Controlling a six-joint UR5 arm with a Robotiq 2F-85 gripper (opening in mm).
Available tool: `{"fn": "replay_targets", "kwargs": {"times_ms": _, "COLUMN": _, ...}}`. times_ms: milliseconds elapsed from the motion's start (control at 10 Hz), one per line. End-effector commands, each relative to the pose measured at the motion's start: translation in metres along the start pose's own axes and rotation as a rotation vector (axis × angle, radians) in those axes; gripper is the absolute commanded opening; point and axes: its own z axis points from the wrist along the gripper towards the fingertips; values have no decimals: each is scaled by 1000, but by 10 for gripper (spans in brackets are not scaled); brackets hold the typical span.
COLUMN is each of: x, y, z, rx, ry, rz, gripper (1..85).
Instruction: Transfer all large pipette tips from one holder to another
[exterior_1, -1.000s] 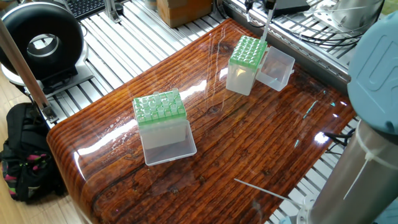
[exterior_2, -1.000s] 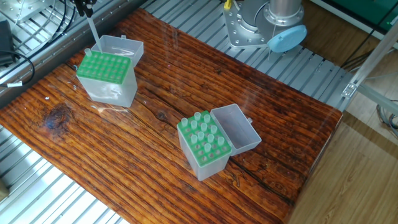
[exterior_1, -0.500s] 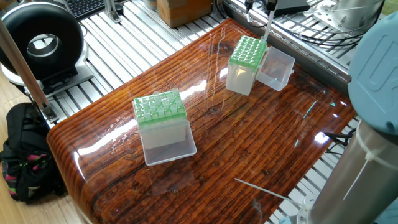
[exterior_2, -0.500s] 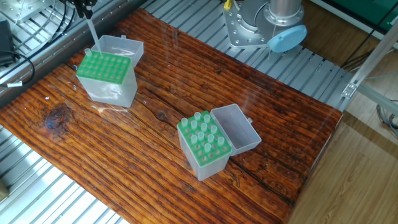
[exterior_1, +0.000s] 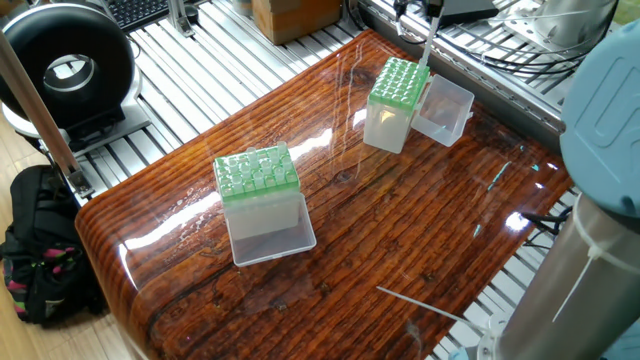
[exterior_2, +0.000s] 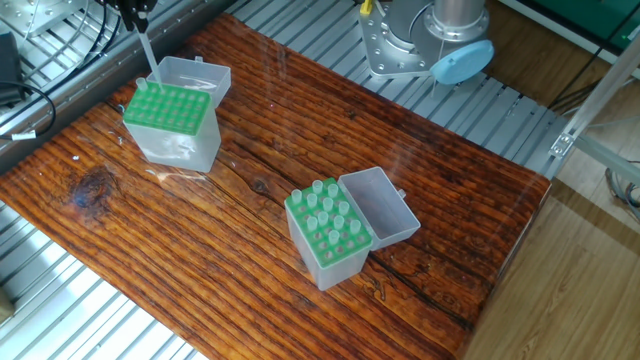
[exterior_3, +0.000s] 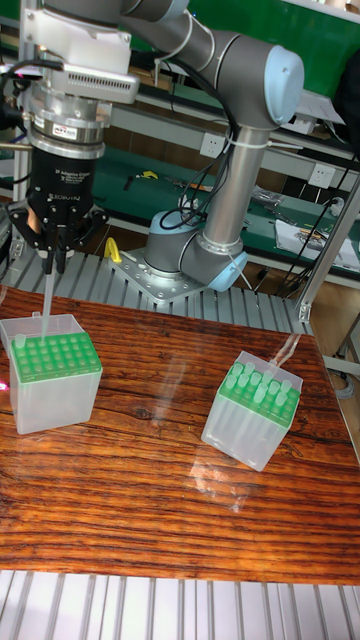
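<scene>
The black two-finger gripper (exterior_3: 52, 262) pinches one long clear tapered pipette tip (exterior_3: 46, 300) upright above a hole near the corner of the nearly empty green-topped translucent rack (exterior_3: 52, 365). One tip (exterior_2: 141, 87) already stands there. I judge the transfer barely begun: about ten whitish tips (exterior_2: 324, 208) still fill the other green-topped rack (exterior_2: 330, 240), well apart.

Both fixed views cut off the hand (exterior_2: 135, 12) at their top edge, hiding all but its fingertips
</scene>
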Motion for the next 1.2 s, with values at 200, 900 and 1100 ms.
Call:
{"fn": "replay_targets", "kwargs": {"times_ms": 200, "x": -1, "y": 0, "z": 2, "rx": -9, "ry": 6, "rz": 3, "gripper": 157}}
{"fn": "replay_targets", "kwargs": {"times_ms": 900, "x": -2, "y": -1, "z": 7, "rx": -15, "ry": 18, "rz": -32, "gripper": 200}}
{"fn": "replay_targets", "kwargs": {"times_ms": 1100, "x": -6, "y": -3, "z": 10, "rx": -17, "ry": 8, "rz": -43, "gripper": 203}}
